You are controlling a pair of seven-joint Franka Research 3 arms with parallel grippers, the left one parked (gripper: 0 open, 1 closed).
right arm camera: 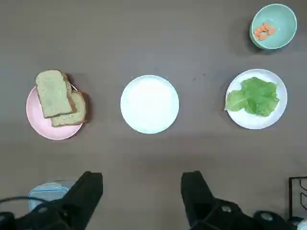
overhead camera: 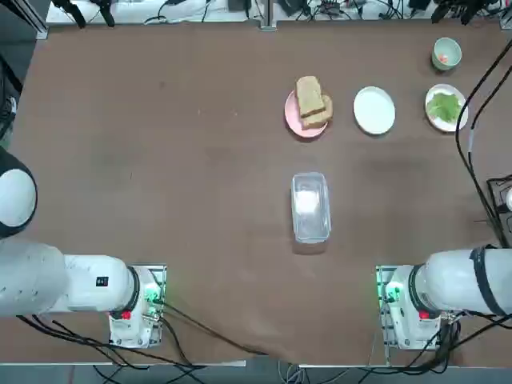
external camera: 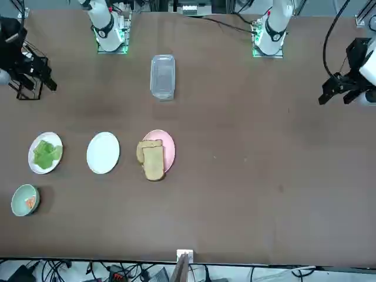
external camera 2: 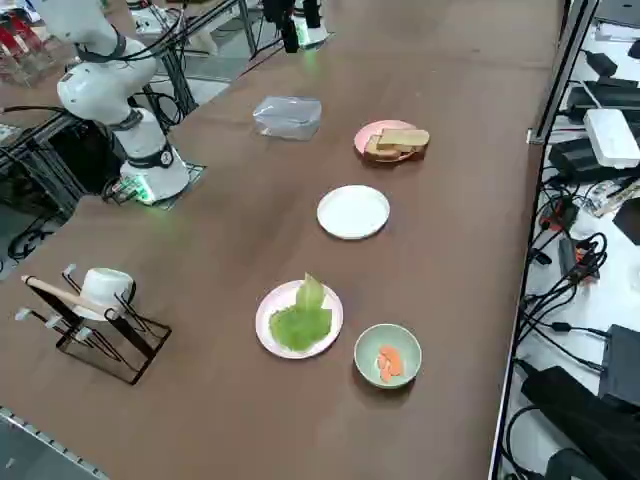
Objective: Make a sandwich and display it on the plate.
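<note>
Pincer (right arm camera: 141, 196) gapes (wrist cropped) short of plate (right arm camera: 149, 103) — sandwich unassembled.

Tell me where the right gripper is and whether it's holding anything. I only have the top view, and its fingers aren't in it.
Observer: The wrist view shows the right gripper open and empty, high over the table, short of the bare white plate.
Operator: And what is the dark thing cut off at my right edge?
Observer: In the right side view it is a black wire rack near the table's edge, with a white cup and a wooden stick on it.
</note>
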